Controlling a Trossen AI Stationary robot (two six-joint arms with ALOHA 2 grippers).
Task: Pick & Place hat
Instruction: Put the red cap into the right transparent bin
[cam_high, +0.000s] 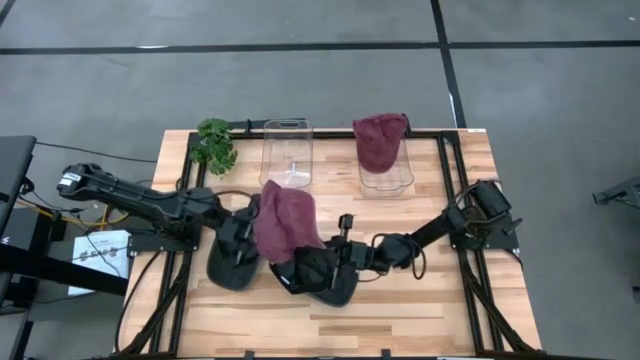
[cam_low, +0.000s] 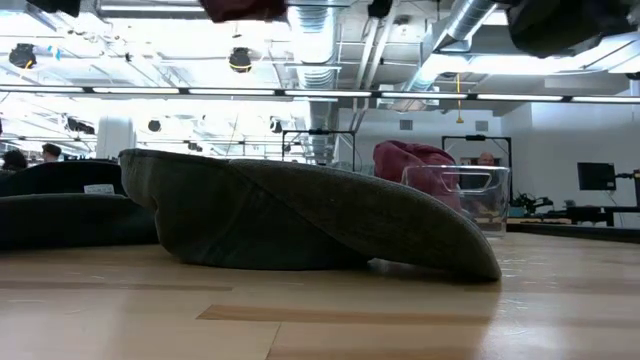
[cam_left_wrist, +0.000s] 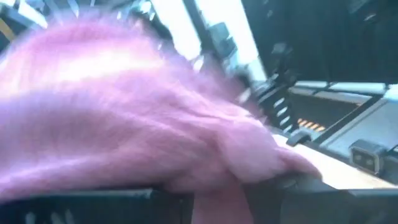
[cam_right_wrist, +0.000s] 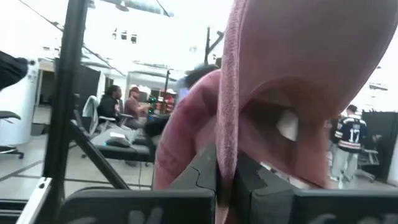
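A maroon hat (cam_high: 285, 218) hangs in the air between my two arms above the table's near middle; its underside shows at the low view's top (cam_low: 245, 8). My left gripper (cam_high: 258, 214) is shut on its left side and my right gripper (cam_high: 322, 245) on its right near edge. Two dark caps lie flat on the table beneath: one (cam_high: 233, 264) under the left arm, one (cam_high: 315, 276) under the right gripper, the latter filling the low view (cam_low: 300, 215). A second maroon hat (cam_high: 381, 140) sits in a clear bin. My left gripper (cam_left_wrist: 217, 199) pinches a fold of the maroon hat's cloth (cam_left_wrist: 214, 186) between its two fingers; the hat's body bulges over the fingers and fills that view. The hat is lifted clear of the table. My right gripper (cam_right_wrist: 225, 199) pinches the hat's thin edge (cam_right_wrist: 225, 155) between its two fingers. The edge stands upright out of the shut fingers, and the hat's hollow inside (cam_right_wrist: 280, 106) opens beside it. The hat hangs clear of the table.
Two clear bins stand at the table's far side: an empty one (cam_high: 287, 150) and one (cam_high: 386, 175) holding the second maroon hat. A small green plant (cam_high: 213, 144) is at the far left corner. Bare wood lies along the near edge (cam_high: 400, 320). People show in the room behind.
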